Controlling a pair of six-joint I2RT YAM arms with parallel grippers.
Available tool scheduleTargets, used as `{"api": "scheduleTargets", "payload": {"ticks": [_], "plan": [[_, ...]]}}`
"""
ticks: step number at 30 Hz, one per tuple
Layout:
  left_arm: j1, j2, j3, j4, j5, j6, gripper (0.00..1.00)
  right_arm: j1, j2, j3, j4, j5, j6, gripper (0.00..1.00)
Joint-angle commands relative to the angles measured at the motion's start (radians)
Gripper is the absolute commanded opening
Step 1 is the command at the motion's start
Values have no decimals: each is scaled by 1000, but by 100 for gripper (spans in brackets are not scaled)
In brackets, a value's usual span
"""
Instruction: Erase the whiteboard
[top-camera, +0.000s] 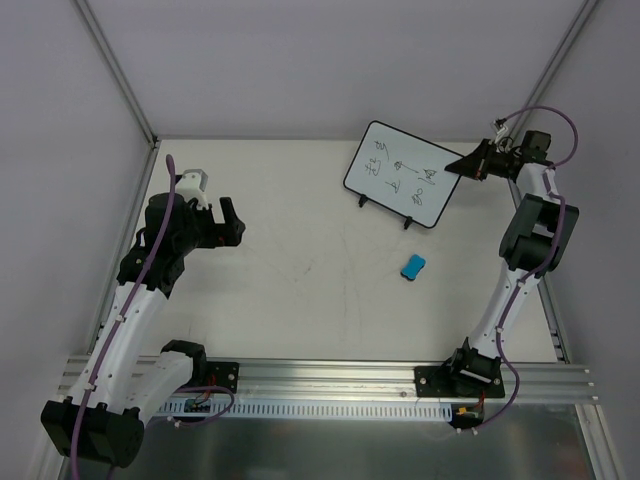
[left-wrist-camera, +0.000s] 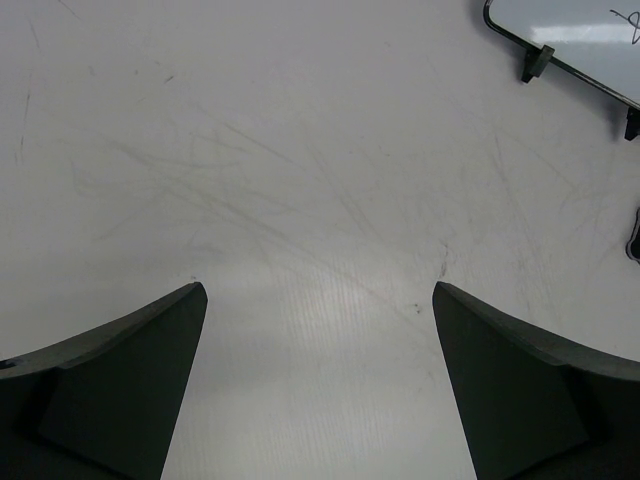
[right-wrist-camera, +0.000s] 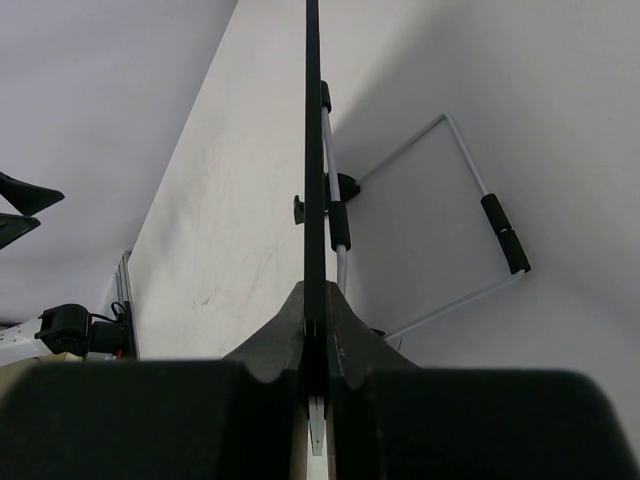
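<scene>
Running along the near edge, a ribbed aluminium rail (top-camera: 330, 378) carries both arm bases. Beyond it the matt white worktop (top-camera: 300, 280) is scuffed with fine grey scratches, plainest in the left wrist view. The left arm folds up over the left side. Its left tool (top-camera: 228, 222) hangs above bare surface, dark wedge-shaped fingers (left-wrist-camera: 130, 380) spread wide with nothing between them. Further out lies a small blue eraser (top-camera: 413, 266) with rounded corners. Past it, at the far right, sits the whiteboard (top-camera: 402, 173): glossy, black-framed, round-cornered, with two black feet (top-camera: 362, 203) and dark scribbles. The right arm rises along the right side, elbow bent, and the right tool (top-camera: 468, 165) is clamped on the board's right edge. Only the right wrist view shows that edge as a thin black line, with a white wire stand (right-wrist-camera: 497, 212) with black sleeves behind it.
</scene>
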Motion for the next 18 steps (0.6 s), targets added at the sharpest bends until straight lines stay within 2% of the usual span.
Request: {"api": "scheduleTargets", "payload": {"ticks": [1,13,18], "plan": [[-12,-13,-7,26,28,25,99,1,-121,14,34,2,-23,0],[-12,-71,-28,26,22,31,99,1,-245,42,74,47,11,0],[-12,-60,-12,25,21,1,99,3,-358,-38,140,84,93,0]]}}
